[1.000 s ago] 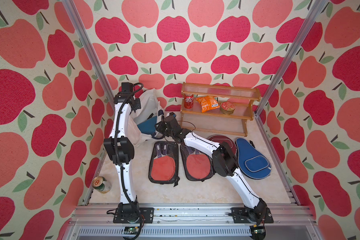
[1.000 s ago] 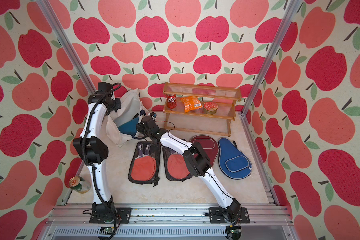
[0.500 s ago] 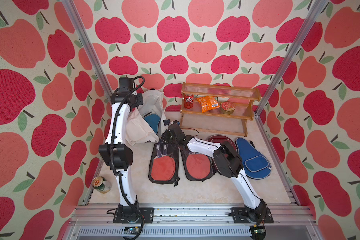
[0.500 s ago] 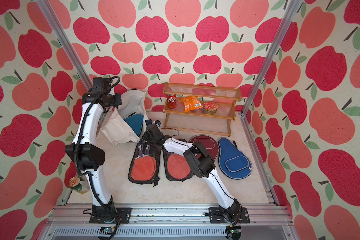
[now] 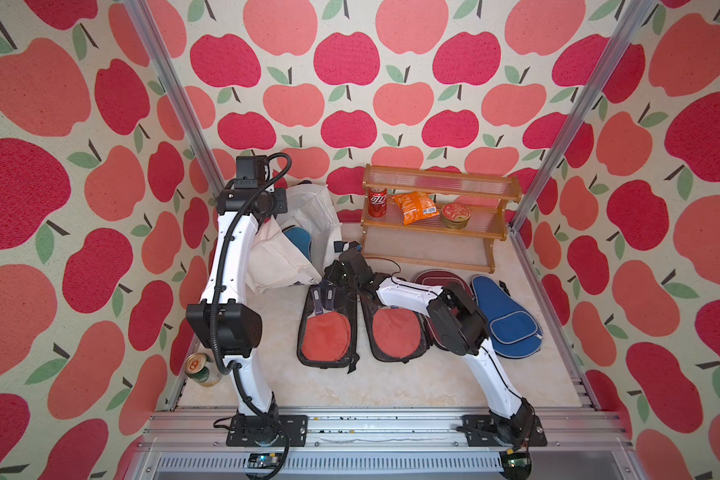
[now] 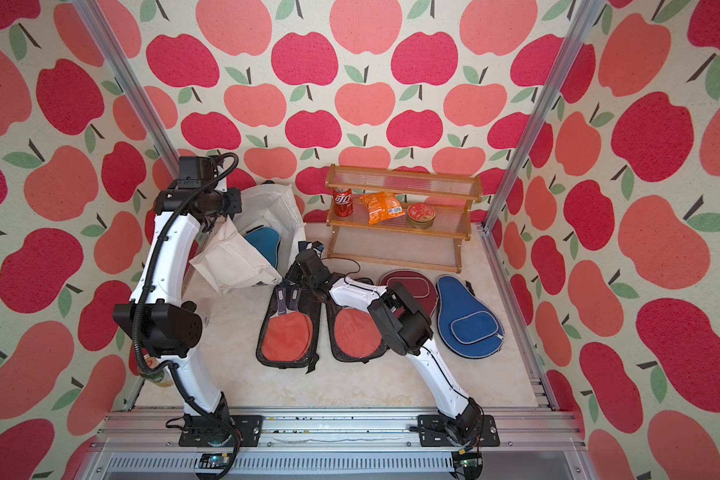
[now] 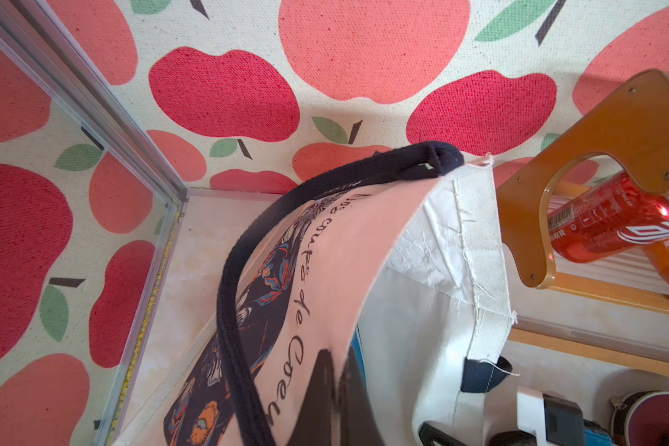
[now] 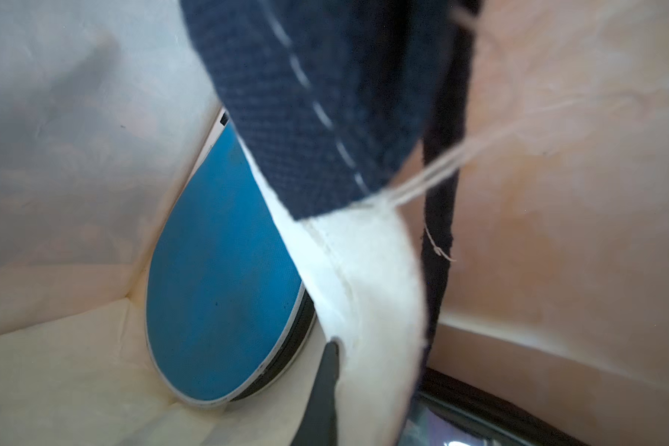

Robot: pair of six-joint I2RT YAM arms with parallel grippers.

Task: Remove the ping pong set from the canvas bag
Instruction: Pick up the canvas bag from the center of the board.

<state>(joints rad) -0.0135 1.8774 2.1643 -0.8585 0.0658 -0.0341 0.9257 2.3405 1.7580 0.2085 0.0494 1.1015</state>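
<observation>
Teal-blue paddle-shaped zip cover [image 8: 225, 270] sits inside the off-white canvas tote bag [image 5: 275, 262]. The left claw [image 7: 337, 386] pinches the bag's printed wall and the right claw [image 8: 375, 347] pinches its rim. Two black-edged clear paddle cases [image 5: 327, 328] lie just outside the mouth. Since a second ago the bag has been hoisted and tilted.

Canvas bag [image 5: 275, 266] matt woven cloth; shelf [image 5: 429, 262] glossy wood.

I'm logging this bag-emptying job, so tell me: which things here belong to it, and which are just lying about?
Part of the job: canvas bag, teal-blue cover inside it, clear paddle case, twin case beside it, maroon cover, dark blue cover.
Just lying about: wooden shelf, red soda can, orange snack packet, round tin, green can.
</observation>
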